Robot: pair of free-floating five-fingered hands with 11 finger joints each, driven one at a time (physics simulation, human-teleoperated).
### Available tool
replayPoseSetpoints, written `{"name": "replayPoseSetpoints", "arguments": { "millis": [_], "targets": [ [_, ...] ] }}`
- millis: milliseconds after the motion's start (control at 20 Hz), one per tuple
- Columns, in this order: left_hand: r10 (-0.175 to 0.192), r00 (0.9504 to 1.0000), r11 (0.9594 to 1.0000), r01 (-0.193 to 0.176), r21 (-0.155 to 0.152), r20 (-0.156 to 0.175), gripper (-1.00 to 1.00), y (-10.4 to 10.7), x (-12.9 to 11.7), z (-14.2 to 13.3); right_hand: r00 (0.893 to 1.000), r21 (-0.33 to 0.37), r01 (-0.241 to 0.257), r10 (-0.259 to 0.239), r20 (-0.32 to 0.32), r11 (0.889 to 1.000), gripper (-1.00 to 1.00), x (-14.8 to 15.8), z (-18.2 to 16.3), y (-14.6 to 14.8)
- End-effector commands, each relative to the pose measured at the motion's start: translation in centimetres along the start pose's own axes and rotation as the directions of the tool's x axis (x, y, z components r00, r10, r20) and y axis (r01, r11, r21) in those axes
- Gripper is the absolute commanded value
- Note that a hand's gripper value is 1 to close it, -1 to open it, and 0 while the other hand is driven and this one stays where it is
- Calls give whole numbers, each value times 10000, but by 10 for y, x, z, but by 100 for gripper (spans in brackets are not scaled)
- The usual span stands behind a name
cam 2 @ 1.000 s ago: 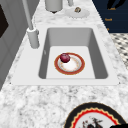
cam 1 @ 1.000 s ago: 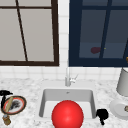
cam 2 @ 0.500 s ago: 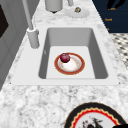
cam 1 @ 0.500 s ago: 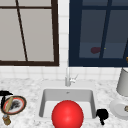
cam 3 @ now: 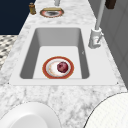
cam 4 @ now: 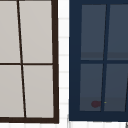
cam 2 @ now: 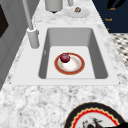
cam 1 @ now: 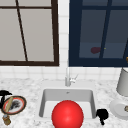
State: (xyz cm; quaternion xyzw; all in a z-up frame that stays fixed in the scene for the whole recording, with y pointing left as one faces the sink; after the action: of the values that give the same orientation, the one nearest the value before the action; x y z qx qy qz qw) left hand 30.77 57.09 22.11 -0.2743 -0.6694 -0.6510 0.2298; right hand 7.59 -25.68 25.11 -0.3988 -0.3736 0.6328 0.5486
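- Only the left hand has shifted since the earlier frames, slightly to the left: the right hand and every dish sit where they were.
- Right hand (cam 1: 102,115) hangs at the sink's (cam 2: 100,47) right rim, close to the worktop's front edge in the front view; its dark fingers point down, and whether they are clenched or relaxed cannot be told.
- Left hand (cam 1: 4,94) shows at the worktop's far left edge, touching or just over the patterned plate (cam 1: 13,105); its finger state cannot be told either.
- Nearest the right hand, a red-rimmed plate (cam 2: 69,63) lies flat on the sink floor towards the front, carrying a dark red plum-like fruit (cam 2: 65,57) on the side nearer the faucet (cam 2: 32,33).
- A large red sphere (cam 1: 67,115) covers the basin's front in the front view.
- On the patterned plate, at the worktop's left end, rests a pale stick-like item (cam 1: 9,104); a small brown jar (cam 1: 6,120) stands just beside it at the front edge.
- At the worktop's right end sits a white plate (cam 1: 119,108) holding a small brownish piece (cam 2: 77,9), with a grey canister (cam 1: 123,82) behind it towards the wall.
- Above the faucet, two glass-fronted wall cabinets, one pale and one dark blue, face the sink.
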Motion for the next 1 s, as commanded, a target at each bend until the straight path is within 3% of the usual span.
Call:
{"name": "replayPoseSetpoints", "arguments": {
  "millis": [0,50,100,250,300,350,400,550,750,950],
  "targets": [
    [286,9995,9994,-284,-197,92,-100,5,4,-11,10000,0,0,0,0,10000,0,0,0,0],
    [15,10000,10000,-16,91,75,-100,0,2,-1,10000,0,0,0,0,10000,0,0,0,0],
    [-3,9999,10000,2,-97,-123,-100,1,1,-5,10000,0,0,0,0,10000,0,0,0,0],
    [28,10000,10000,-28,24,-26,-100,4,-1,-3,10000,0,0,0,0,10000,0,0,0,0],
    [487,9987,9987,-486,142,-115,-100,7,-4,-3,10000,0,0,0,0,10000,0,0,0,0],
    [236,9987,9974,-203,693,-461,-100,1,3,-10,10000,0,0,0,0,10000,0,0,0,0],
    [141,9988,9960,-99,884,-475,-100,3,9,-5,10000,0,0,0,0,10000,0,0,0,0],
    [53,9996,9952,-27,980,-265,-100,7,23,-6,10000,0,0,0,0,10000,0,0,0,0],
    [-71,9992,9945,111,1039,-390,-100,19,47,-8,10000,0,0,0,0,10000,0,0,0,0],
    [145,9992,9954,-109,947,-370,-100,23,64,-9,10000,0,0,0,0,10000,0,0,0,0]
  ]
}}
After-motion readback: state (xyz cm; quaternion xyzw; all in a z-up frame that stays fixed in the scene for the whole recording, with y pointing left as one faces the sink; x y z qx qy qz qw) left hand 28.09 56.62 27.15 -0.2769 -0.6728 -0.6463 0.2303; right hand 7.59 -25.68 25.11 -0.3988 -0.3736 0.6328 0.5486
